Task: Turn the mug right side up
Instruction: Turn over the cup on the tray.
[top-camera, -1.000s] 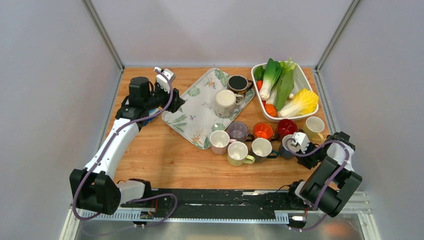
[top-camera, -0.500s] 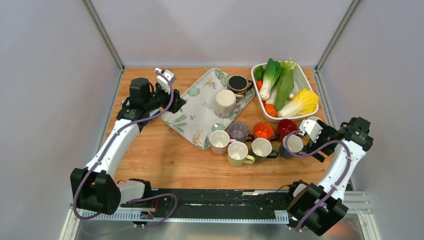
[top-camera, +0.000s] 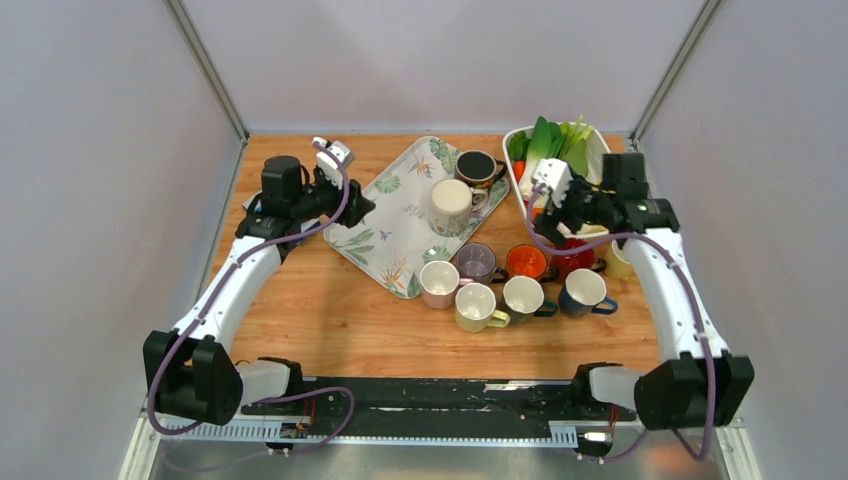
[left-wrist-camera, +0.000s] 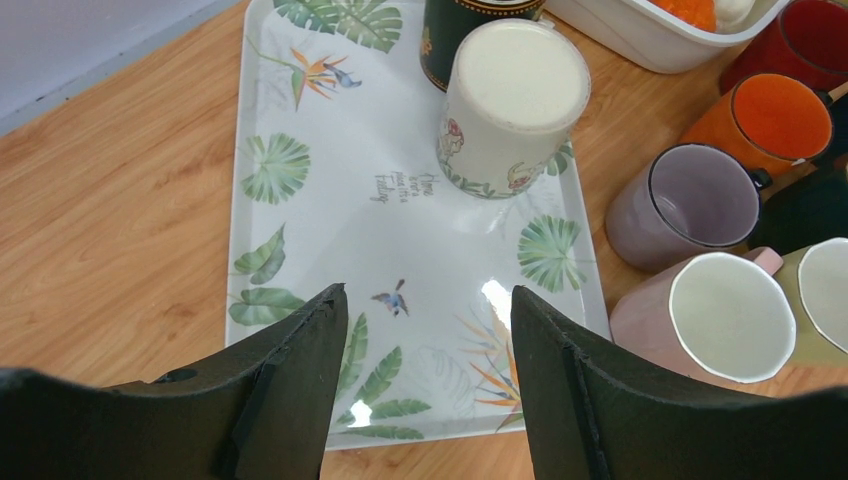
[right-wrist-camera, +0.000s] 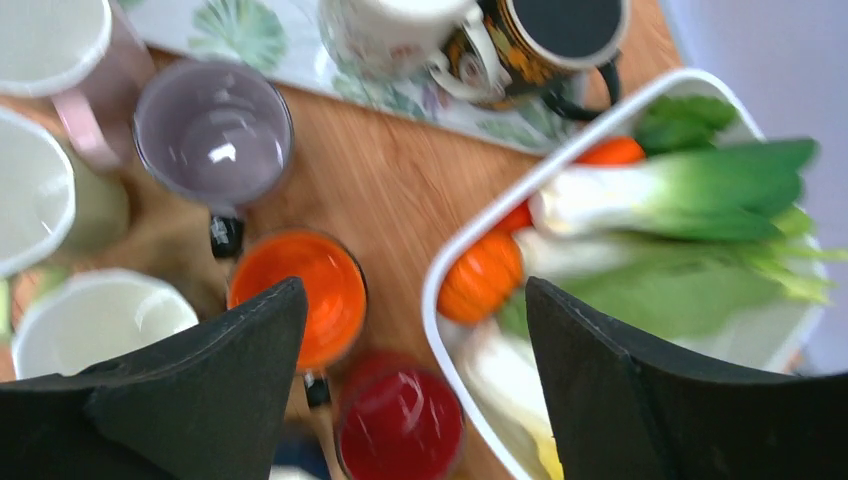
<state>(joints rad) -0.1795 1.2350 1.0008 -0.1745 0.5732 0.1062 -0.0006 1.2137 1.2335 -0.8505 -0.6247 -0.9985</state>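
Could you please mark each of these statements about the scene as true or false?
1. The cream mug on the tray stands upside down. True.
2. The left gripper is shut on the cream mug. False: it is open and empty, hanging over the near end of the tray, apart from the mug.
3. The orange mug sits on the tray. False: it stands on the wooden table, next to the purple mug.
4. The white tub holds vegetables. True.
5. The right gripper is open and holds nothing. True.
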